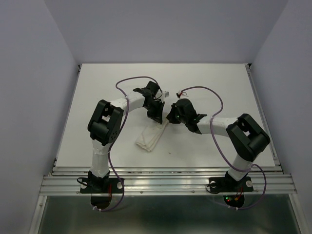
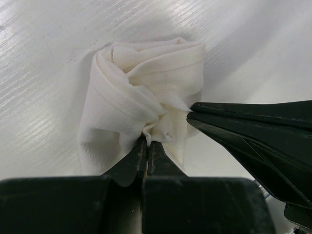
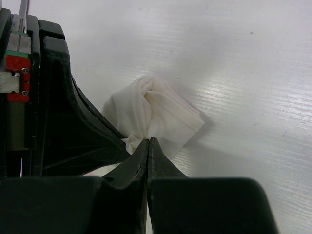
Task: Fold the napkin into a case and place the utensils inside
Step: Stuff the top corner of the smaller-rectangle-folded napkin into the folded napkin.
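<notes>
The left gripper (image 2: 148, 142) and the right gripper (image 3: 147, 141) are both clamped on one bunched end of the napkin (image 1: 150, 136), lying mid-way across the table (image 1: 224, 92); the thin cloth could be lost or crumpled further if pulled unevenly.

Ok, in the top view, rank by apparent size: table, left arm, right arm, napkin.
1. table, largest
2. left arm and right arm: they look alike, so not ranked
3. napkin, smallest
</notes>
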Controlling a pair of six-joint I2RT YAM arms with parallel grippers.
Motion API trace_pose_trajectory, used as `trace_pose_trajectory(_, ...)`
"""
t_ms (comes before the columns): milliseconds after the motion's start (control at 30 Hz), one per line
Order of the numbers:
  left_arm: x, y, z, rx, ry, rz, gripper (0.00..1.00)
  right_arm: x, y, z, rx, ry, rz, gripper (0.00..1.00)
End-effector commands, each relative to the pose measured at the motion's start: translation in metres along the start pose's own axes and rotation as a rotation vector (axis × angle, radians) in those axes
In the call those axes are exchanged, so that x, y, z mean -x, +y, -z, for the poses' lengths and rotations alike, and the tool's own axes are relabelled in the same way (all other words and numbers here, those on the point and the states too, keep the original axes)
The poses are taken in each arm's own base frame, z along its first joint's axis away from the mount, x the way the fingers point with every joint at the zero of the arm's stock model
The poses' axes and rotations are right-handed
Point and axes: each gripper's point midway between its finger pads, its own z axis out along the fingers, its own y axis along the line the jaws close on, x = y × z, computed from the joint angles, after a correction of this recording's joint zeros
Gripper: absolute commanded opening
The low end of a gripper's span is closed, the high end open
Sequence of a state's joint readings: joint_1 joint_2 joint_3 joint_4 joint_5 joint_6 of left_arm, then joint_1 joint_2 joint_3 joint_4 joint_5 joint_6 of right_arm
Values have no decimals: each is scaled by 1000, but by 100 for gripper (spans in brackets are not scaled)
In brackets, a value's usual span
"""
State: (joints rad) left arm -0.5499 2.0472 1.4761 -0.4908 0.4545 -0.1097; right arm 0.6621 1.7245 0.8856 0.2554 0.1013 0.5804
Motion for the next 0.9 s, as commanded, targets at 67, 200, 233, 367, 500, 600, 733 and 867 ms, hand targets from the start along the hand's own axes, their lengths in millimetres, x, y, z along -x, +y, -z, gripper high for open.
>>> trace_pose_trajectory(67, 0, 5, 1, 38, 16, -3, 0, 32, 21, 10, 80, -96, -18, 1)
trace_pose_trajectory(200, 14, -10, 3, -13, -22, 11, 0, 30, 27, 10, 113, -86, -11, 1)
trace_pose_trajectory(233, 16, -15, 2, -24, -24, 7, 0, 30, 28, 10, 119, -86, -9, 1)
trace_pose_trajectory(367, 23, -30, 0, -80, -37, 13, 0, 31, 32, 10, 136, -83, -10, 1)
trace_pose_trajectory(500, 21, -35, -6, -99, -27, 18, 0, 31, 33, 11, 143, -82, -10, 1)
trace_pose_trajectory(600, 21, -39, -7, -125, -28, 28, 0, 30, 33, 11, 142, -79, -10, 1)
trace_pose_trajectory(733, 26, -45, -5, -150, -47, 39, 0, 29, 34, 11, 148, -73, -8, 1)
trace_pose_trajectory(867, 35, -52, -3, -180, -85, 55, 0, 24, 32, 10, 146, -60, -7, 1)
